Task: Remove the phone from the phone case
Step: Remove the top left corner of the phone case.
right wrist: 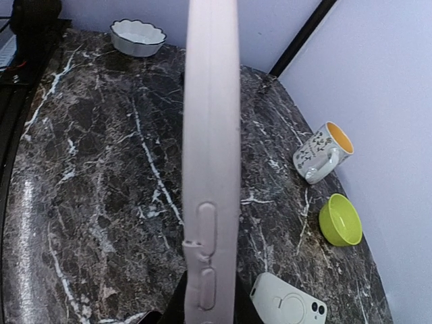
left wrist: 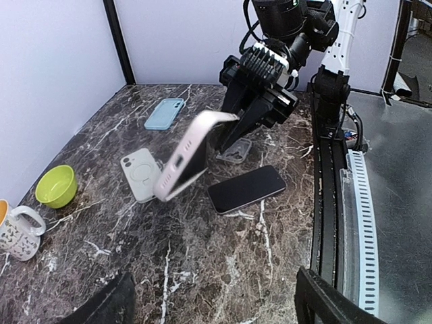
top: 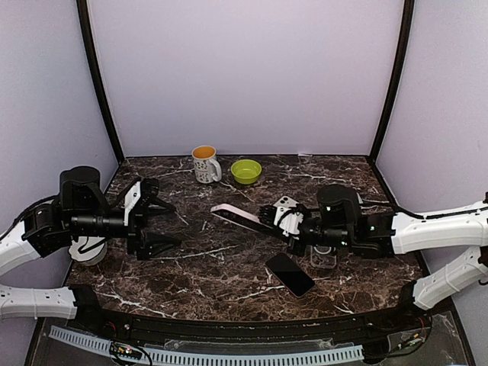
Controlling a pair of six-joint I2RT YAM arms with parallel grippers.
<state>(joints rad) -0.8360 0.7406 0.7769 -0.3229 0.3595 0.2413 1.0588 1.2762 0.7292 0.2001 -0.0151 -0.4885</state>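
- Right end effector: clamped on one end of the pale pink phone case. The case is off the dark marble surface, tilted, free end pointing at the left arm.
- Left wrist view shows the case's end edge with its port holes, and a dark face beside it. Right wrist view shows it edge-on with the side button bumps. The phone is still in it.
- Black slab phone: flat on the surface, screen side up, near the front edge, below and just right of the held case. Nothing is touching it, and it is apart from the case in the left wrist view too.
- Left end effector: fingers apart, nothing between them, hovering well to the left of the case's free end.
- Progress, my read: extraction is not done, with the phone still in the case in the right end effector. What's left is likely the left end effector helping to take the phone out of the case.
- Caveat: other cases are lying around, namely a white one with a ring mark, a light blue one and a clear one. The black phone on the surface is not the one in the pink case.
- Risk: thin edge grip on a flexible case, so it could twist or slip when the phone is taken out.
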